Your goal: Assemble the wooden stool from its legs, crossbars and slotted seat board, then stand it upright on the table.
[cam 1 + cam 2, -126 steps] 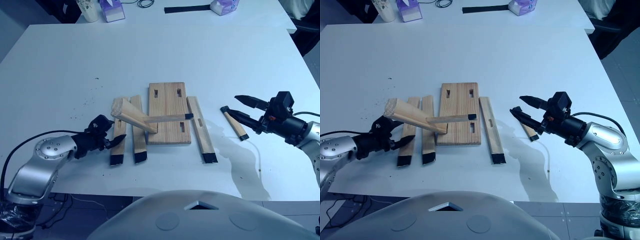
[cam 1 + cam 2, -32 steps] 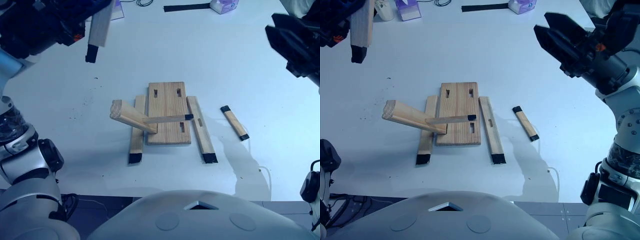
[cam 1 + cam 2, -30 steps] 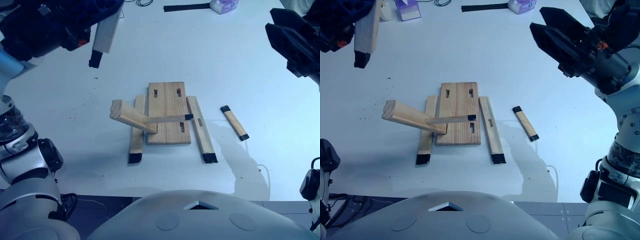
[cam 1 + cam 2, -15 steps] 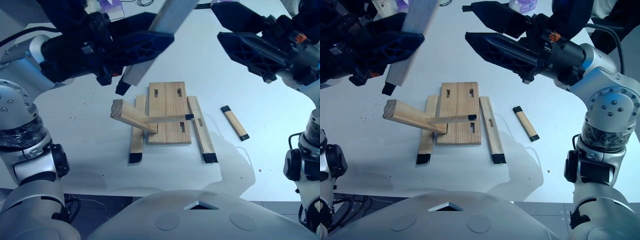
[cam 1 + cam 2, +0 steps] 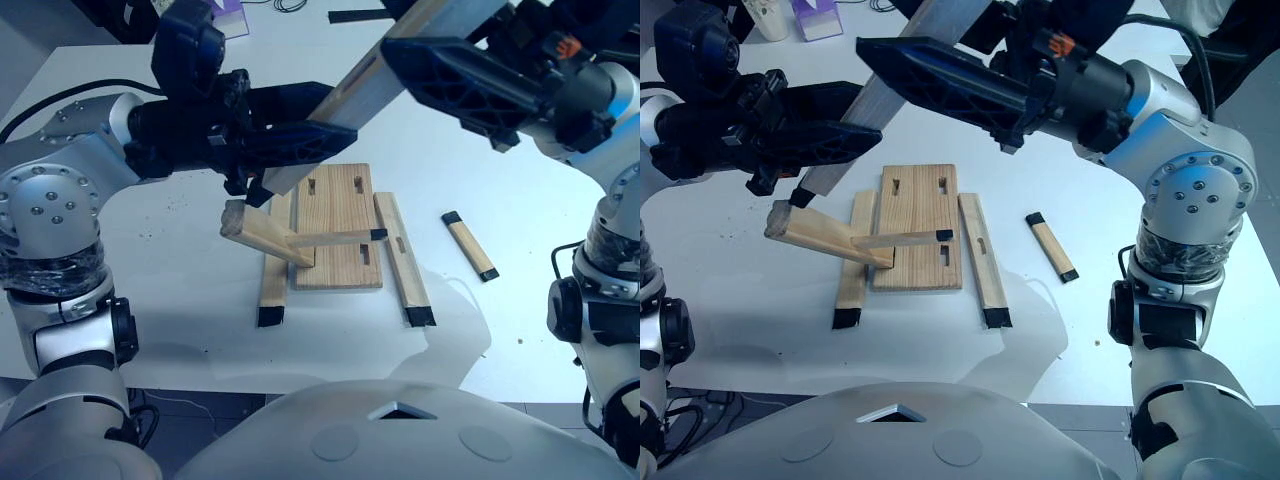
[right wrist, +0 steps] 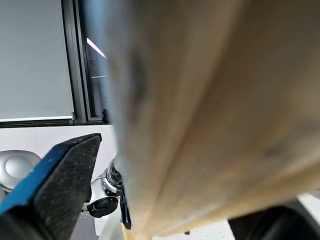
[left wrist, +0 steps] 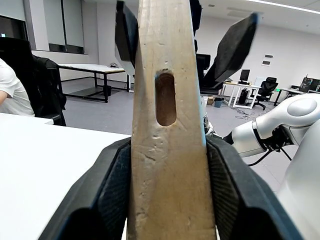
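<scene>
My left gripper (image 5: 322, 122) is shut on a slotted wooden leg (image 5: 350, 92), held slanting above the table, black tip down near the seat board. In the left wrist view the leg (image 7: 167, 125) sits tight between the pads (image 7: 116, 187). My right gripper (image 5: 905, 45) is open and straddles the leg's upper end, with a gap on one side. The slotted seat board (image 5: 338, 215) lies flat. A thick leg (image 5: 258, 230) with a crossbar (image 5: 335, 237) plugged in stands upright in one of its slots. One leg (image 5: 272, 275) lies left of the board, another (image 5: 403, 258) right. A short crossbar (image 5: 469, 245) lies further right.
A cup (image 5: 765, 18) and a tissue box (image 5: 818, 20) stand at the table's far edge. Dark specks (image 5: 165, 205) dot the table left of the parts. Both arms hang over the middle of the table above the board.
The left gripper brought the leg up and toward the centre. The right gripper moved in, and its open fingers now straddle the leg's upper end.
</scene>
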Robot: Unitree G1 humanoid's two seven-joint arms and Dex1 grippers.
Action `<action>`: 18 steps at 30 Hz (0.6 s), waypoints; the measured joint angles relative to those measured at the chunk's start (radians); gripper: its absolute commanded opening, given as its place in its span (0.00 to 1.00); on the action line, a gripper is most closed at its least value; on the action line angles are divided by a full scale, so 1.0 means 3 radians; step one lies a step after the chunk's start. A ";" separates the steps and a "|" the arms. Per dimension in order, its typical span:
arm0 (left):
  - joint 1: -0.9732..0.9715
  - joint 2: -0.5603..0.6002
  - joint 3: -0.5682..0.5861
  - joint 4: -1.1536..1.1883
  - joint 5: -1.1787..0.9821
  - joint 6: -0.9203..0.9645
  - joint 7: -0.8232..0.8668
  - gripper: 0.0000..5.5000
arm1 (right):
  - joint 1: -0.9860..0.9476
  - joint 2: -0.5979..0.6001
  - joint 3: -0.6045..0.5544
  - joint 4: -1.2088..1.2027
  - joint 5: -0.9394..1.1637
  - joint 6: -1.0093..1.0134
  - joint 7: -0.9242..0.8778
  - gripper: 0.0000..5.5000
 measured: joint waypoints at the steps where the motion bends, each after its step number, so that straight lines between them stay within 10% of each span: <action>1: -0.0013 0.0000 -0.0012 0.0020 0.0009 -0.0004 -0.0010 0.37 | 0.0000 0.0010 0.0011 0.0000 -0.0040 -0.0001 0.0001 0.63; 9: -0.0035 -0.0048 -0.0068 0.0014 0.0101 -0.0013 -0.0065 0.37 | 0.0028 0.0011 0.0156 -0.0005 -0.0431 -0.0042 0.0168 0.40; 18: -0.0034 -0.0053 -0.0115 -0.0012 0.0220 -0.0001 -0.0105 0.37 | 0.0131 -0.0026 0.0225 0.0000 -0.0659 -0.0209 0.0413 0.39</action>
